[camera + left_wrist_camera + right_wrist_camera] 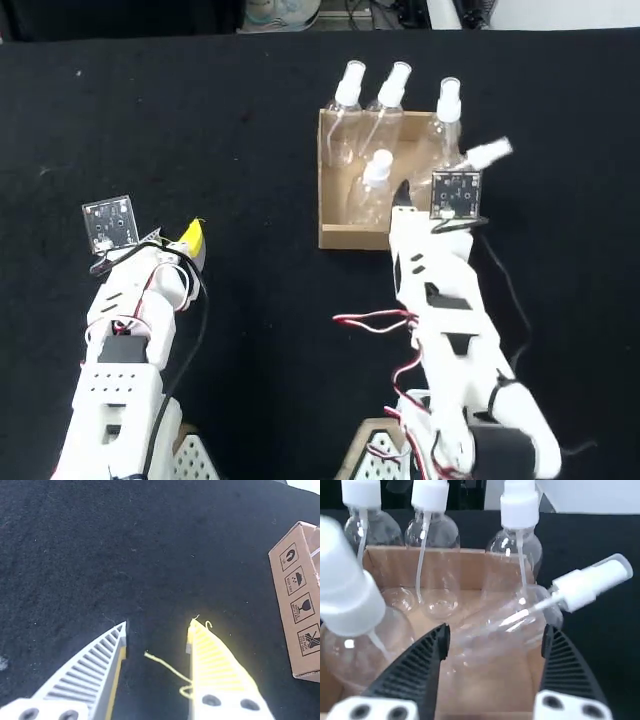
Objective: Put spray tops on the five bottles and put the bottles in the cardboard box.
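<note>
Handling pictograms printed on side of cardboard box (pixel 300 605). Bare camera circuit boards on both wrists. Black cloth table (pixel 250 120), room clutter behind. Four bottles (pixel 348 125) upright in box w/ spray tops (pixel 351 82) on; fifth bottle (pixel 520 615) tilted over box wall. Right gripper (pixel 496 628) part open astride it, holding nothing. Left gripper (pixel 158 625) open, empty, over cloth, well apart from box.

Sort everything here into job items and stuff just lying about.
Job: cardboard box; four upright bottles inside it; tilted fifth bottle; right gripper at it.
Lying about: left gripper over the black table; red-and-white cables by the right arm.
</note>
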Controlling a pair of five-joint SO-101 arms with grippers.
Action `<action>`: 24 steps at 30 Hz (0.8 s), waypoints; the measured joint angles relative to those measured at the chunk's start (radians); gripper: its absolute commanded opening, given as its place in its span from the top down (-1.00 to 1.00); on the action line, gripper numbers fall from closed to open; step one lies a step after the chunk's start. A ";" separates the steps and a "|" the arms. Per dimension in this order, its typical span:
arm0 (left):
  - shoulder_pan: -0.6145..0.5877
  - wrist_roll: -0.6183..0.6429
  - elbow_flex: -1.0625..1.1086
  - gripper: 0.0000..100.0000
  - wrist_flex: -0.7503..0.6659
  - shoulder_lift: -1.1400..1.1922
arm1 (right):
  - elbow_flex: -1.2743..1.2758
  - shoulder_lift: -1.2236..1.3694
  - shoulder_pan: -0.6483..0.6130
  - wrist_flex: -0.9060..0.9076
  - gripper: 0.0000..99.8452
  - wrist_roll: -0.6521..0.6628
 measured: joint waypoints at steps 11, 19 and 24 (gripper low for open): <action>0.000 0.000 0.000 0.62 0.000 0.000 | 0.000 -0.193 0.000 0.180 0.50 0.000; 0.000 0.000 0.000 0.62 0.000 0.000 | -0.044 -0.226 0.089 0.417 0.50 0.000; 0.000 0.000 0.000 0.62 0.000 0.000 | -0.265 -0.226 0.097 0.787 0.49 -0.012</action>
